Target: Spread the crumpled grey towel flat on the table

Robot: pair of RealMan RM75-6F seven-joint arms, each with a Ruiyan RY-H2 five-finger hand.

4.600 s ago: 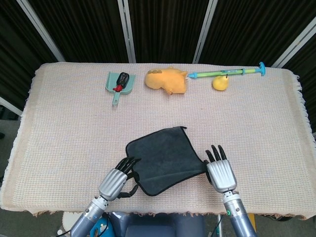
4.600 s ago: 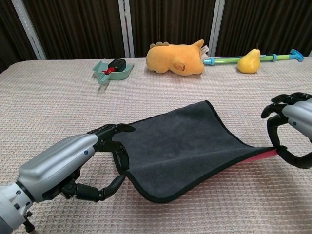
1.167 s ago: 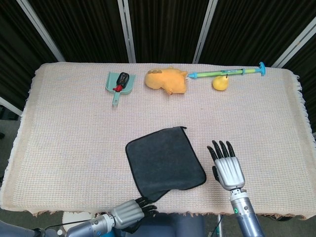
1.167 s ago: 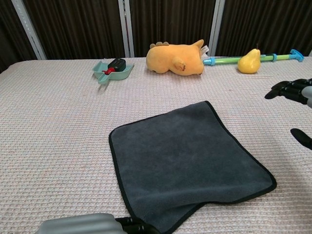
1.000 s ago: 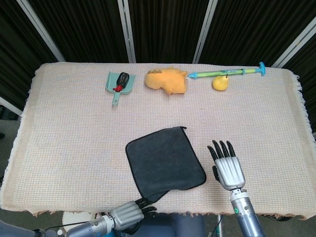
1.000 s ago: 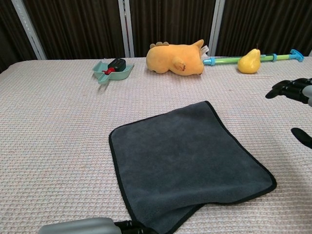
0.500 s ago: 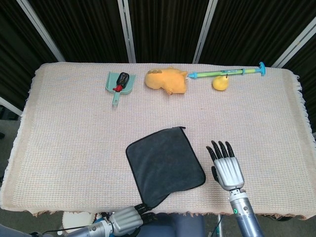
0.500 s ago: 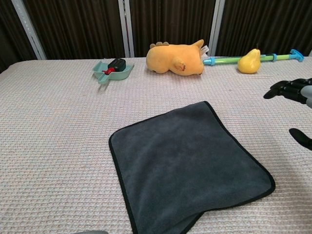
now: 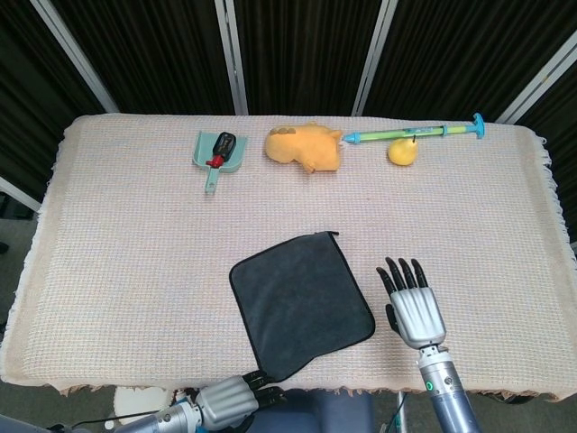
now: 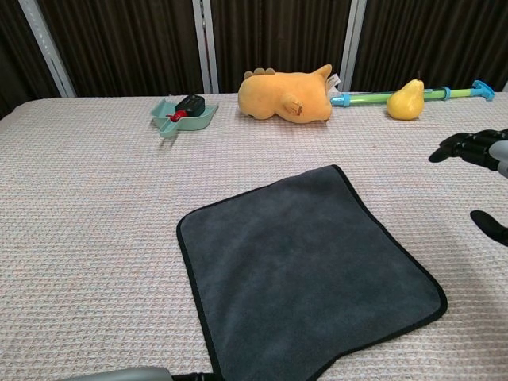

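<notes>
The grey towel [image 9: 302,305] lies spread flat near the table's front edge, a black-trimmed rectangle turned at an angle; in the chest view the towel [image 10: 302,266] runs off the bottom of the frame. My right hand [image 9: 415,309] hovers just right of it, fingers straight and apart, holding nothing; only its fingertips and thumb [image 10: 484,152] show at the chest view's right edge. My left hand [image 9: 230,400] sits low at the table's front edge, its dark fingers right by the towel's near corner. Whether it pinches that corner is hidden.
Along the far edge stand a teal dustpan [image 9: 216,150] with a black and red tool, an orange plush toy [image 9: 304,147], a yellow pear [image 9: 402,151] and a green-blue rod [image 9: 415,133]. A woven beige cloth [image 9: 135,262] covers the table.
Both hands have let go of the towel's sides. The left hand dropped below the front edge, the right drew slightly away, and the towel's near corner has flattened out.
</notes>
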